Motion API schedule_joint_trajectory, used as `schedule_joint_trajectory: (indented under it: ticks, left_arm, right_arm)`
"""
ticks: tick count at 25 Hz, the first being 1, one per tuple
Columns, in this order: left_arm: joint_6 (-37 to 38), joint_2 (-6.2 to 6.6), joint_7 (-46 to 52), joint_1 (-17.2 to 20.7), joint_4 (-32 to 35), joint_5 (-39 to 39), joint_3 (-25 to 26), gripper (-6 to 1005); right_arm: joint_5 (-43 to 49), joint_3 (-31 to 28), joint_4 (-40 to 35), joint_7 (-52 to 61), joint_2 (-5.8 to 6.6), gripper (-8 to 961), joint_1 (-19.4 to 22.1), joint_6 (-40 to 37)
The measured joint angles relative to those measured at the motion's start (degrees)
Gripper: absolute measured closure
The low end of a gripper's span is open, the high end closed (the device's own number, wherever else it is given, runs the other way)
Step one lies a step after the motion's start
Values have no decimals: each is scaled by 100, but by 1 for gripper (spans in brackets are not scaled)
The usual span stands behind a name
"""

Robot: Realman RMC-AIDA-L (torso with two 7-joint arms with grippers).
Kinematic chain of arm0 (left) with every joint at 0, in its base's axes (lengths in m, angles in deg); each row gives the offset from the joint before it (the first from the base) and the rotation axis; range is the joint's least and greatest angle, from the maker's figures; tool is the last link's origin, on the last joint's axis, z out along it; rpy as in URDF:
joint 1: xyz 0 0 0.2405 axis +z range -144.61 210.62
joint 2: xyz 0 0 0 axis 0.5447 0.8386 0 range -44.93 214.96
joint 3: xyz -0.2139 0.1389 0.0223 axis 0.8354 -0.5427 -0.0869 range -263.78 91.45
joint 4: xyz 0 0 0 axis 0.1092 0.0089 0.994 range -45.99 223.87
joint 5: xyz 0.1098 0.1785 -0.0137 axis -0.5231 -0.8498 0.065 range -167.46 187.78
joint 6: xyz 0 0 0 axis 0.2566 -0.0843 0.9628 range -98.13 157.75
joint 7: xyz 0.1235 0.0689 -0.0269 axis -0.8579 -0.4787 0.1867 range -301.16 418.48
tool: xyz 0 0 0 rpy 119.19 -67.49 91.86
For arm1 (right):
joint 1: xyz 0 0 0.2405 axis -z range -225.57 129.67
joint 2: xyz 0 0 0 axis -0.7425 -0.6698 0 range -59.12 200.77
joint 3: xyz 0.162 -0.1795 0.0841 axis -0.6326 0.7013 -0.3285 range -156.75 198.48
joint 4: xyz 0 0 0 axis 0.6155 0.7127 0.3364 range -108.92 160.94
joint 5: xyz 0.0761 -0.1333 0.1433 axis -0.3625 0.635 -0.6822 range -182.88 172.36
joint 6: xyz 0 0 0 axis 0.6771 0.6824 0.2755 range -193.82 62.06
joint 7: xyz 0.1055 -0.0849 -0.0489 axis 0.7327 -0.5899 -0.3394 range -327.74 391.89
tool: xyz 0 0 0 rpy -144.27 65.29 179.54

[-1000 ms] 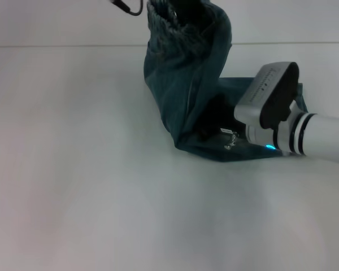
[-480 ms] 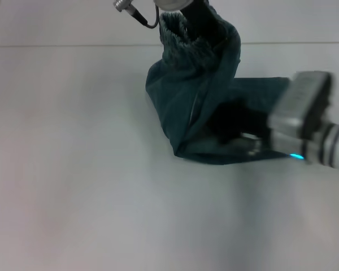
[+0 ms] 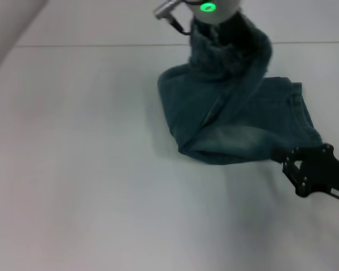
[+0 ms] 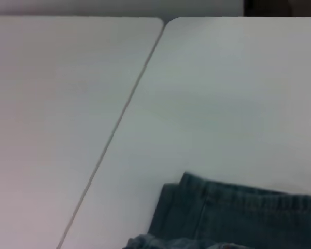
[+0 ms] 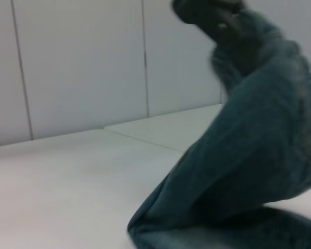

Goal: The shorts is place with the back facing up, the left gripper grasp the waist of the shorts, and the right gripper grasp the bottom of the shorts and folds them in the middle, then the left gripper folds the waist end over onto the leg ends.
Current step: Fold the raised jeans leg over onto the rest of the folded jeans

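The white table (image 3: 73,186) lies bare on its left side in the head view, with a thin seam running across its far part. Towards the middle, the shorts (image 3: 231,121) rest on it: faded blue-green denim, folded lengthwise into a narrow strip, with a pale washed patch along the near fold. One end of the strip is raised off the table while the other lies flat, so the cloth bends into a rising curve.

At the top centre the left gripper (image 3: 223,31) holds the waist (image 3: 217,53) up in the air (its wrist shows a green light just above); the gathered, ruffled band bunches beneath it and the denim hangs down from that point, so the gripper is pinching the cloth. The left wrist view shows only the flat part of the shorts, a stitched hem edge (image 4: 249,199) lying on the table near a table seam (image 4: 119,124).

Further right, the leg ends (image 3: 305,116) lie flat on the table. Just beside their near right corner sits the right gripper (image 3: 291,164), low over the table, its black fingers (image 3: 298,153) closed together and holding nothing
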Motion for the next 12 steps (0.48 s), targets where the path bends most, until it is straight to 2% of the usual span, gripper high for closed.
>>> schedule_joint_trajectory:
  ticks: [1, 2, 6, 12]
  left_arm:
    - [-154, -4, 14, -78, -45, 113, -307, 885]
    - [-154, -4, 14, -78, -45, 113, -307, 885]
    - [-430, -6, 46, -184, -76, 268, -899, 882]
    - [-613, -6, 28, -207, -61, 245, -1040, 666]
  right_arm:
    - [15, 0, 14, 6, -9, 952, 40, -35]
    - [29, 5, 29, 5, -32, 952, 66, -38]
    - [181, 28, 64, -5, -105, 951, 91, -62]
    - [265, 35, 116, 21, -111, 951, 18, -144]
